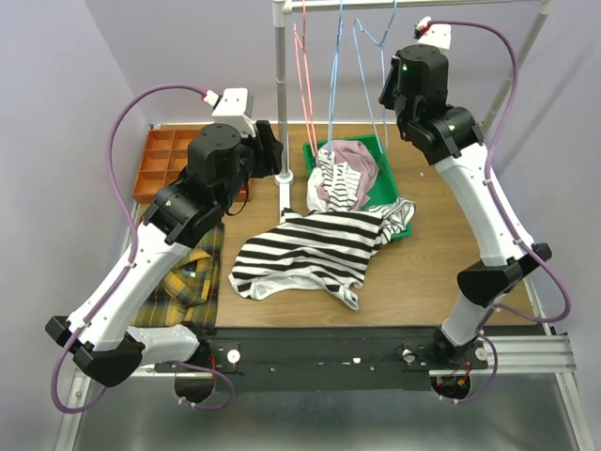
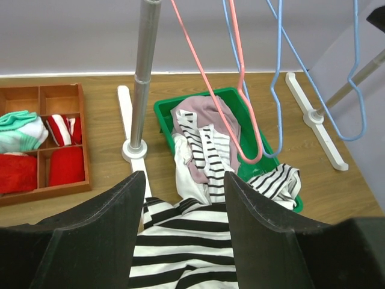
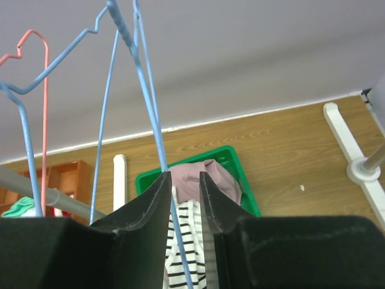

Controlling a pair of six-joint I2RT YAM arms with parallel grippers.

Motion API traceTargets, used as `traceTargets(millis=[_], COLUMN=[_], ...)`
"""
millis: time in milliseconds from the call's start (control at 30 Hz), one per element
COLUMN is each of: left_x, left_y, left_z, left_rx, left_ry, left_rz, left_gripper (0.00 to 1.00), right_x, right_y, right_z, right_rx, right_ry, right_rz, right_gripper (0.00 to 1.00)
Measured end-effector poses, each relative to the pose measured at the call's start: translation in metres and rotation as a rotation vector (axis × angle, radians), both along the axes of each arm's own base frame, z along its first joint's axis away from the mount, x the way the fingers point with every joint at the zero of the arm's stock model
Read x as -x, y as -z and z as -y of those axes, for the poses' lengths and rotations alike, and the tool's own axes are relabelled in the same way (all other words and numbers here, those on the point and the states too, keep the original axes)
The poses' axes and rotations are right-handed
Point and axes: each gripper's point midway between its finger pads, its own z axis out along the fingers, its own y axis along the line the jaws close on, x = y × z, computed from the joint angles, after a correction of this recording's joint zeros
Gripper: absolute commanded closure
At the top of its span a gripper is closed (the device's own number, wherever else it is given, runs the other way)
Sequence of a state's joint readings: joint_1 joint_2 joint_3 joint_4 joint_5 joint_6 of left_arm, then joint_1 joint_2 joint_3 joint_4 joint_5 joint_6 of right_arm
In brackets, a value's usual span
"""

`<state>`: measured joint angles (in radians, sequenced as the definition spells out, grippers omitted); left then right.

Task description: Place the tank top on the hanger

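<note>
The tank top point(image 1: 310, 249), with wide black-and-white stripes, lies crumpled flat at the middle of the table; it also shows in the left wrist view point(image 2: 186, 241). The light-blue hanger point(image 1: 362, 52) hangs from the rack rail at the back. My right gripper point(image 1: 387, 94) is raised at it. In the right wrist view the hanger's wire point(image 3: 150, 102) runs down between the jaws of that gripper point(image 3: 183, 176), along the left finger, and the jaws stand a narrow gap apart. My left gripper point(image 2: 183, 177) is partly open and empty, above the tank top's far edge.
A green bin point(image 1: 399, 178) holds a dusty-pink garment point(image 1: 362, 160) and a finer-striped cloth point(image 1: 340, 183). A red hanger point(image 1: 302, 75) and another blue one point(image 1: 335, 66) hang beside the rack pole point(image 1: 280, 94). A wooden organizer point(image 1: 160, 160) and a plaid cloth point(image 1: 192, 272) lie at the left.
</note>
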<state>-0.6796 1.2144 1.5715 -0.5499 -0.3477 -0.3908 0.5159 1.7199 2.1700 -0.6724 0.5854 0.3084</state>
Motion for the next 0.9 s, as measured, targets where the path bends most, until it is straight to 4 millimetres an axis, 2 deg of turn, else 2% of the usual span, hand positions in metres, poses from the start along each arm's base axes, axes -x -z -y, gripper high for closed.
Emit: traceTargets(millis=[133,233,400,567,900], left_x=[0.0,0.001,0.003,0.006,0.007], left_y=[0.005,0.007,0.009,0.009,0.008], left_z=[-0.003,-0.006,-0.013,-0.017,-0.02], left_rx=[-0.004,-0.007,-0.004,0.002,0.008], left_ry=[-0.005,-0.008,-0.017,-0.016,-0.017], left_rz=[-0.005,-0.009,-0.005,-0.001,0.005], left_gripper=[0.36,0.36,0.36,0.36,0.36], right_x=[-0.013,-0.02,-0.024,-0.028,-0.041], right_y=[0.001,0.008,0.005,0.002,0.016], right_z=[-0.006,-0.006,-0.002,0.0,0.012], right_rx=[0.045,0.081,0.1,0.103,0.075], right_ry=[-0.026,-0.032,-0.042,-0.06,-0.137], right_rz=[-0.001,-0.016,-0.006,0.005,-0.028], right_gripper=[0.52,0.49,0.57,0.59,0.64])
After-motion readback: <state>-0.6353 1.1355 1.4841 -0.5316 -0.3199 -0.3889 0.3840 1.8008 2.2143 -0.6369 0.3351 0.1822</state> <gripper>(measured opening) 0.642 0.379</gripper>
